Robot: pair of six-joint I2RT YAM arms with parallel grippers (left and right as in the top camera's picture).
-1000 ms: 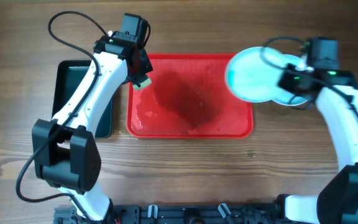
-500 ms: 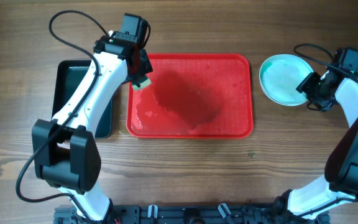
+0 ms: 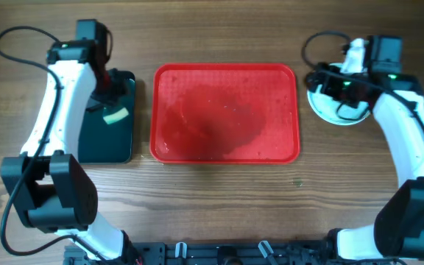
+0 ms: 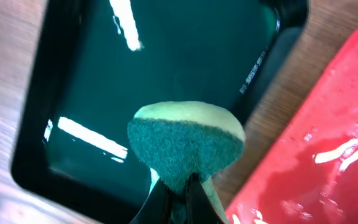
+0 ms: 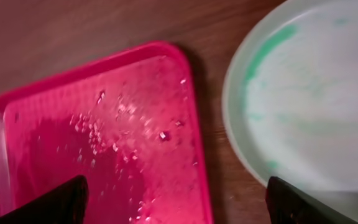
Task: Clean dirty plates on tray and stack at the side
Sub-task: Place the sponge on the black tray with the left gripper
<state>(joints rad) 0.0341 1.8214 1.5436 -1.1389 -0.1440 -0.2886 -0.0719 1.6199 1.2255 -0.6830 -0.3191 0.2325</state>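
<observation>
No text, label, brand, number or sign can be read in any of the views. The only candidate is a short row of small pale marks on the inner wall of the dark green tray (image 4: 252, 65), seen from the left wrist. It may be moulded lettering, but it is too small and blurred to make out.

green sponge (image 4: 185, 146) over glossy dk green tray (image 3: 98, 143) on wood table (image 3: 219, 199).
</observation>
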